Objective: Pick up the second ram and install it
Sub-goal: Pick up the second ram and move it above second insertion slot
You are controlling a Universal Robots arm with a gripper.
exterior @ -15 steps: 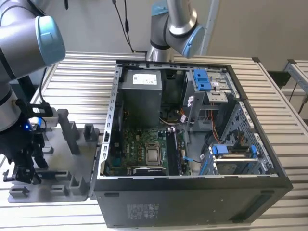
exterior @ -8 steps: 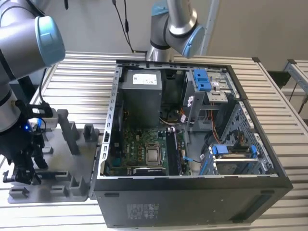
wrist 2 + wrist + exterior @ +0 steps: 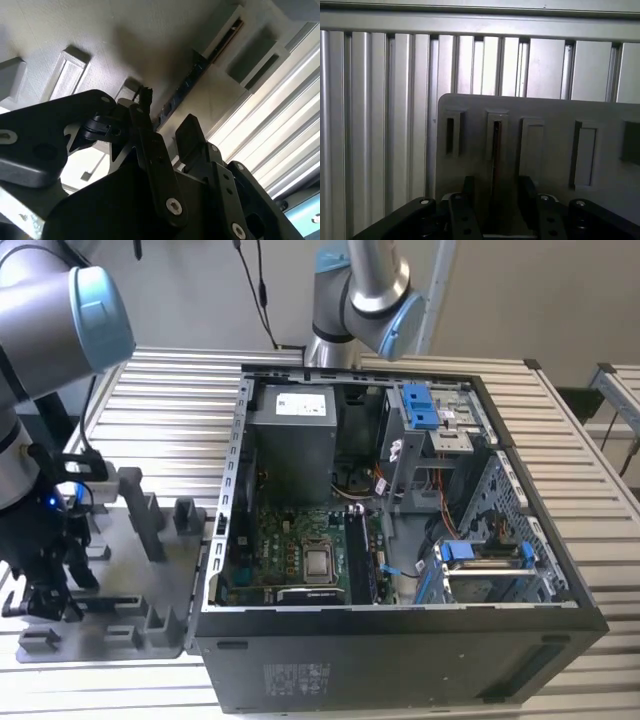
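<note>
A robot arm's gripper (image 3: 45, 595) hangs low over a grey tray (image 3: 160, 625) at the exterior view's left, beside an open computer case (image 3: 400, 670) on a slatted metal table (image 3: 170, 390). The case's green circuit board (image 3: 300, 540) lies exposed in that view. In the first wrist view, a memory stick (image 3: 496, 145) stands on edge in a narrow tray slot, with the black fingers (image 3: 468, 197) spread wide either side and apart from it. The second wrist view catches the stick (image 3: 192, 77) as a thin dark strip running away from the fingertips, pale slats beyond the tray's edge.
</note>
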